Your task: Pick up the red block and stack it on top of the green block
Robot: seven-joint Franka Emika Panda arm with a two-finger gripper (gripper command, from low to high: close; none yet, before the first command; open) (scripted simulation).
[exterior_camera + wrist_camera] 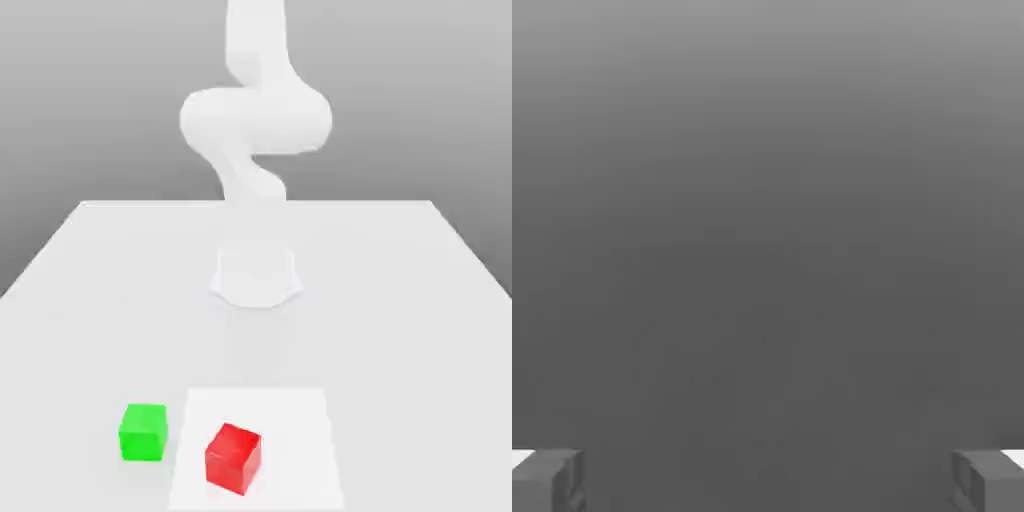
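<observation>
While the red block (233, 459) sits skewed, the hand (768, 482) is spread wide.

Blocks on a pale table
The smooth, light-grey table (400, 330) bears a bright green cube (143, 433), a flat white square sheet (295, 440) just beside it, and a white robot arm's base (256, 280).

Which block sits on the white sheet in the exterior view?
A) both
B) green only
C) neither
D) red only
D: the red block rests on the white sheet, while the green block sits beside it, off toward the exterior view's left.
</observation>
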